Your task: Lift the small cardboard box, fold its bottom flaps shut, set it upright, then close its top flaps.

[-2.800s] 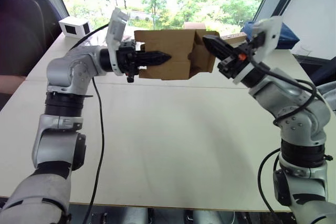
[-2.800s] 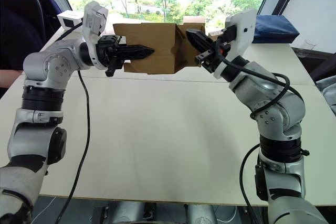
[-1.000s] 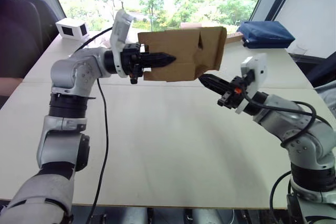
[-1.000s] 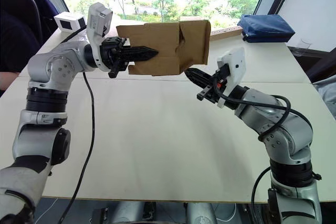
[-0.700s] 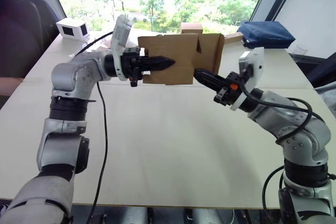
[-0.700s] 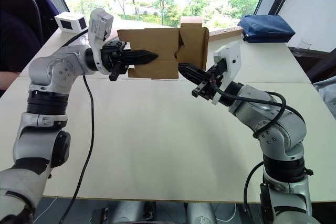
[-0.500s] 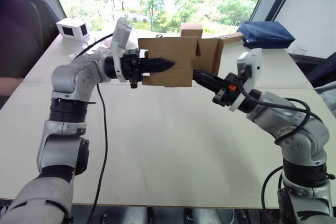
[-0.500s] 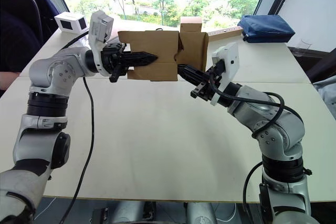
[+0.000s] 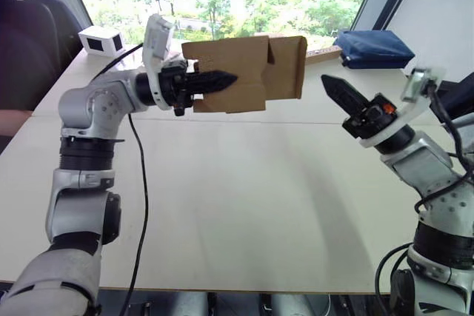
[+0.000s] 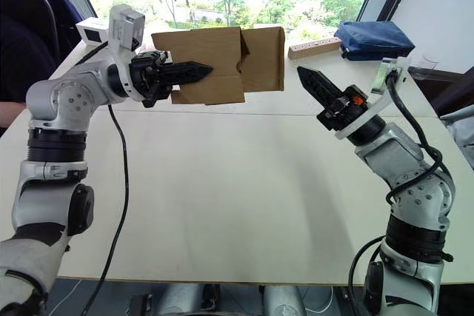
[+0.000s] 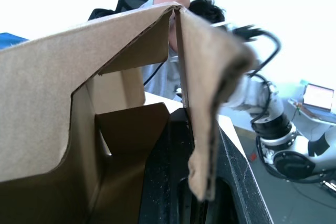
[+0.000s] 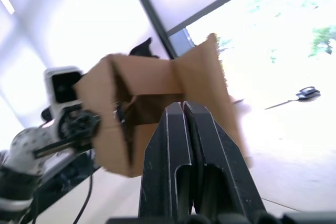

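The left gripper (image 9: 222, 79) is holding the small cardboard box (image 9: 237, 72) up in the air above the far part of the white table (image 9: 244, 205), its black fingers clamping one cardboard wall of the box. In the left wrist view, a brown panel is sitting pinched between those fingers (image 11: 173, 171), and the box's hollow inside is showing beside them. The box is hanging roughly level, well clear of the tabletop, with its open end facing right. One flap (image 9: 287, 68) on that right end is standing out flat past the body of the box, not folded in.

The right gripper (image 9: 337, 90) is hovering to the right of the box, apart from it and touching nothing. Its two fingers are pressed together with nothing between them, pointing up and left toward the box's open end; the right wrist view shows the pair meeting along a thin seam in front of the box.

On the far left of the table a white box with a dark window (image 9: 102, 39) is sitting. On the far right a dark blue bag (image 9: 372, 38) is lying, with a strip of wood (image 10: 315, 49) just beside it.
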Motion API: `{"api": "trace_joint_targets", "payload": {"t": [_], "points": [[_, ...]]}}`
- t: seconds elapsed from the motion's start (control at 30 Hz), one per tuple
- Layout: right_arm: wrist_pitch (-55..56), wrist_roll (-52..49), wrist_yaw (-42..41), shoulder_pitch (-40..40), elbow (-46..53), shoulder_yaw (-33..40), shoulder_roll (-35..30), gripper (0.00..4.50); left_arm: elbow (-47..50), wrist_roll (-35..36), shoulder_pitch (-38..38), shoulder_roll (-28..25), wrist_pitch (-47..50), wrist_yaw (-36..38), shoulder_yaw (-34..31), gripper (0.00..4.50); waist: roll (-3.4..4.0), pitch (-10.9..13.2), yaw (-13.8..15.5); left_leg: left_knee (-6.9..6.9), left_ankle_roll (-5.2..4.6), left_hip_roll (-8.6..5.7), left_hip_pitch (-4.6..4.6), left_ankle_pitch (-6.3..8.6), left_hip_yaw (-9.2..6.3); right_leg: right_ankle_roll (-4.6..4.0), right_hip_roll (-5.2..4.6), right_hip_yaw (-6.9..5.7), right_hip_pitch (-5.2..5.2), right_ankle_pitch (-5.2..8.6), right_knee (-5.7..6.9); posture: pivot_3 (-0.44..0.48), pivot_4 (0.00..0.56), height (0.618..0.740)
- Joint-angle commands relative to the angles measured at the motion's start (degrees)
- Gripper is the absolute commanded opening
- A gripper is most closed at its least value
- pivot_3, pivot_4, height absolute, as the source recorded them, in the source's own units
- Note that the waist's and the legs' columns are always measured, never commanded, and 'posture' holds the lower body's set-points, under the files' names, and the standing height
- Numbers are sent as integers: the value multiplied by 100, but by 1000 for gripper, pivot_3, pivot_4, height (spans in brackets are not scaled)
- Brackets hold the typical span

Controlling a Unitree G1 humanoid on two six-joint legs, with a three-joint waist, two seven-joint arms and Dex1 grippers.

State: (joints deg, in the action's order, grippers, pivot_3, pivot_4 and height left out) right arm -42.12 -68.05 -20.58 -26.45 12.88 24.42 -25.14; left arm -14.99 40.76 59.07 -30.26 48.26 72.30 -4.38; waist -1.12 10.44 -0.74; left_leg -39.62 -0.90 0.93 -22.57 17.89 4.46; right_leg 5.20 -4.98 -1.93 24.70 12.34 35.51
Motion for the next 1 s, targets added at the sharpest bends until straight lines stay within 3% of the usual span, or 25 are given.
{"api": "trace_joint_targets", "payload": {"t": [0.03, 0.13, 0.27, 0.63, 0.97, 1.0], "points": [[452, 588, 113, -311, -291, -134, 47, 26, 346, 260, 14, -45, 107, -68, -232, 0, 4, 2, -2, 0, 0, 0, 0, 0, 0, 0, 0, 0, 1, 0, 0, 0, 150, 740], [744, 1309, 116, -541, -601, -598, 131, 26, 451, 342, -36, -37, 185, -117, -249, 0, 5, 3, -25, 0, 0, 1, 1, 0, 2, 0, 1, 2, 2, 0, 2, 0, 150, 740], [935, 1524, -90, -703, -692, -770, 328, 26, 459, 366, -61, -14, 186, -185, -237, 0, 6, 3, -12, 1, 1, 1, 2, 0, 0, 0, 5, 1, 4, 0, 5, 0, 150, 740], [574, 526, -109, -623, 137, -860, 1128, 26, 209, 199, 2, -7, -44, -164, -144, 0, 6, 3, -5, 0, 1, 1, -2, -1, -1, 0, 0, 0, 4, 0, 4, 0, 150, 740], [393, -166, 117, -399, 571, -904, 1385, 26, 39, 160, 92, 18, -113, -103, -128, 0, 6, 3, -6, 0, 1, 1, -1, 0, 0, 0, -1, 1, 4, 0, 5, 0, 150, 740], [396, -198, 123, -379, 577, -905, 1394, 263, 44, 161, 93, 24, -109, -106, -128, 0, 6, 3, -5, 0, 1, 1, -1, 0, 1, 0, -2, 1, 4, 0, 5, 0, 150, 740]]}}
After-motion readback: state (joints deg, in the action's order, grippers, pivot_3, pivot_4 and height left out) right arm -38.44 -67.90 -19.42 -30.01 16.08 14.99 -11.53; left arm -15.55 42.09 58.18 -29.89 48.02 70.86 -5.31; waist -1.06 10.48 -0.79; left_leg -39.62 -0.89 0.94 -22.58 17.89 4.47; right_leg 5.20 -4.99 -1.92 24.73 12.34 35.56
